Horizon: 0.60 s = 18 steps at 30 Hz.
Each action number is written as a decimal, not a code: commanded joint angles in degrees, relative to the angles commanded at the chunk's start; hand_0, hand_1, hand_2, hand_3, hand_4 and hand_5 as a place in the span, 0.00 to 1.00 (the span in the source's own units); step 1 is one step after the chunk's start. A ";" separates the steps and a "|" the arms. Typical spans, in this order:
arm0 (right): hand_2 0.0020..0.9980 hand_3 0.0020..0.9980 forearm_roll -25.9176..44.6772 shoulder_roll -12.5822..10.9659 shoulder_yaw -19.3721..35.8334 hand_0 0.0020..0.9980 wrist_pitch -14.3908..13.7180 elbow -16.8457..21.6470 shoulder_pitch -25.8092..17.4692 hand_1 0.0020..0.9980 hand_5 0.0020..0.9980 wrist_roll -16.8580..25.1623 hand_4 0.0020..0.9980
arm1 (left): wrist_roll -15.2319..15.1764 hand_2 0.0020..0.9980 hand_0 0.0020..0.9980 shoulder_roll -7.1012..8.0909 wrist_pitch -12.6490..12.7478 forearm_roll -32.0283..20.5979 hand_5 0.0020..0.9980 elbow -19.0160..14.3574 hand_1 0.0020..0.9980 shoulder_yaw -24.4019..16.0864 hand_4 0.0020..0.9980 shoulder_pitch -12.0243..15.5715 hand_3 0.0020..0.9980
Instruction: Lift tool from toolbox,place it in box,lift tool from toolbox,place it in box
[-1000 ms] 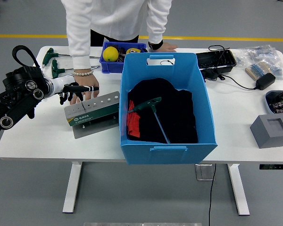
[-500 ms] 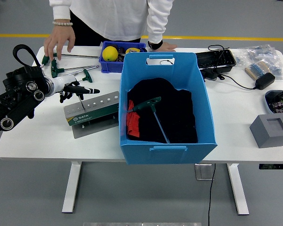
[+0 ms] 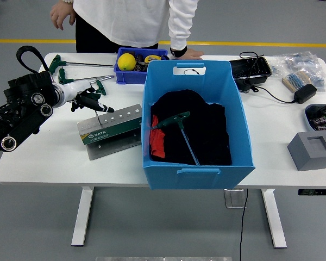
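The person's hand (image 3: 60,14) has pulled back off the table, leaving three wrenches (image 3: 79,80) by the far edge. The left hand (image 3: 87,100) stays closed on a T-handle tool (image 3: 98,109) seated in the toolbox (image 3: 110,126), which has shifted slightly. One tool (image 3: 176,130) already lies in the box (image 3: 198,169); the second lift looks imminent.

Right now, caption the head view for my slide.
Left hand grips a T-handle tool in the toolbox beside the blue box.

Left arm (image 3: 11,117) cut by frame edge; person (image 3: 130,22) cropped at top.
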 joint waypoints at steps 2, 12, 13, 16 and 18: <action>0.70 0.55 -0.06 0.01 0.04 0.64 -0.01 0.00 -0.03 0.63 0.67 -0.02 0.78 | -0.10 0.01 0.09 0.09 0.45 0.18 0.50 -0.12 0.00 -0.03 1.00 0.00 0.07; 0.70 0.55 -0.11 -0.03 0.16 0.65 0.04 -0.04 0.07 0.63 0.67 -0.06 0.78 | -0.83 0.00 0.09 0.96 4.06 -0.05 0.43 -0.91 0.00 -1.12 0.94 -0.81 0.07; 0.70 0.55 -0.03 -0.04 0.10 0.65 0.05 -0.05 0.09 0.63 0.67 -0.03 0.78 | -0.92 0.00 0.09 1.08 4.17 0.01 0.43 -1.01 0.00 -1.24 0.94 -0.95 0.07; 0.70 0.55 0.02 -0.06 0.12 0.65 0.05 -0.06 0.16 0.63 0.67 -0.01 0.78 | -1.09 0.00 0.08 1.59 4.47 0.29 0.48 -1.62 0.00 -1.67 0.86 -1.45 0.06; 0.70 0.55 0.09 -0.07 0.09 0.65 0.05 -0.07 0.21 0.63 0.67 0.01 0.78 | -1.36 0.00 0.08 1.97 4.56 0.70 0.48 -2.18 0.00 -1.83 0.86 -1.80 0.06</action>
